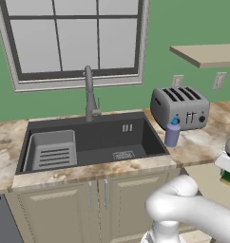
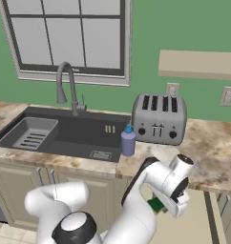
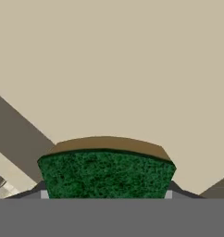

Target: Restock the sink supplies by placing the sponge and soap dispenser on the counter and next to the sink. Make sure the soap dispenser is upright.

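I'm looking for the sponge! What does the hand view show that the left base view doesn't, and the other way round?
Hand view: the sponge's fuzzy green top up close, pinched in the end effector, with a plain beige surface behind.
Left base view: the sink, faucet, toaster, and the soap dispenser upright on the counter by the sink's right corner.
Both: the green sponge, tiny at the left base view's right edge.
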Available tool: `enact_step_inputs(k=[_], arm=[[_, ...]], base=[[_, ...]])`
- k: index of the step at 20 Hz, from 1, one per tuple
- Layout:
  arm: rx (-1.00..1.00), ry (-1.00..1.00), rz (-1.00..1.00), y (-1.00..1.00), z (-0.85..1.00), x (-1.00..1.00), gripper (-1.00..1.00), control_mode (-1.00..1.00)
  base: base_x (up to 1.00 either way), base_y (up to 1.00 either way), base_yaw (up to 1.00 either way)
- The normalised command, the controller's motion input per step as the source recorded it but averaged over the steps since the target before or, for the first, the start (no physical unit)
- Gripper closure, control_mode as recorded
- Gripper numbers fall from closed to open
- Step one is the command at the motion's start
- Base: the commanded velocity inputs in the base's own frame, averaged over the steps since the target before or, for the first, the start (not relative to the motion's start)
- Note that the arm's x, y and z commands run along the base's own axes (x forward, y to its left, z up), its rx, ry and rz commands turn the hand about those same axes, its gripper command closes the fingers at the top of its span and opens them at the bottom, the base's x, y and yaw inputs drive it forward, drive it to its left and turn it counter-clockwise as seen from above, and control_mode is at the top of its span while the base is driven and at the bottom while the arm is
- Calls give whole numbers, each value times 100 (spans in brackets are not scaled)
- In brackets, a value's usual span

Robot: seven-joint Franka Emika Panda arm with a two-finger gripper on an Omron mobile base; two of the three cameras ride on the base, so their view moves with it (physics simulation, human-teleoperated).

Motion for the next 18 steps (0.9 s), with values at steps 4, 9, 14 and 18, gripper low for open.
enact_step_inputs(k=[4, 9, 14, 18], arm=[[0, 0, -9, 82, 74, 0, 100, -100], [0, 0, -10, 99, 45, 12, 100, -100], [0, 5, -10, 93, 40, 15, 100, -100], [0, 9, -11, 59, 13, 38, 100, -100]], base=[[0, 0, 0], [0, 0, 0], [0, 0, 0], [0, 0, 0]])
